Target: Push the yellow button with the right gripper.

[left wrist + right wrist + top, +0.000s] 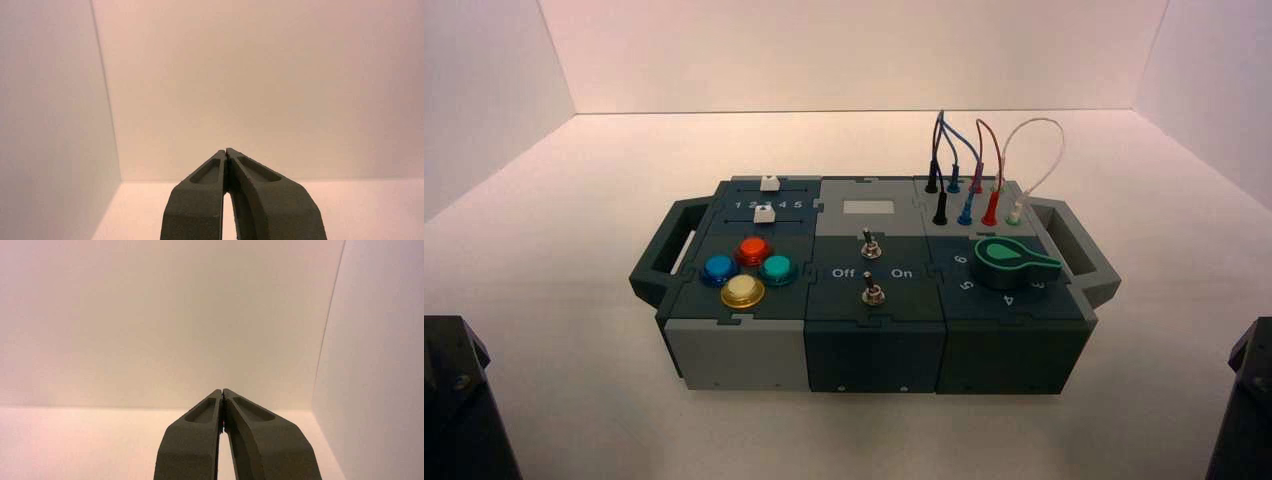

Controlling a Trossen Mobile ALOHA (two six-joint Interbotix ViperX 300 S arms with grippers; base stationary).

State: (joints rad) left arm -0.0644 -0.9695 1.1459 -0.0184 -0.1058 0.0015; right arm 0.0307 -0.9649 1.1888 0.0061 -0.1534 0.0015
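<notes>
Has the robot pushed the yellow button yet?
Not yet. Nothing looks done: the yellow button sits untouched on the box's left end. The right claw is shut and points at a bare wall, away from the box. The left claw is shut too. The reach and the push are left.

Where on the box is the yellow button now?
In the high view, the yellow button sits on the box's left section, nearest its front edge, below the blue, orange-red and teal buttons.
</notes>
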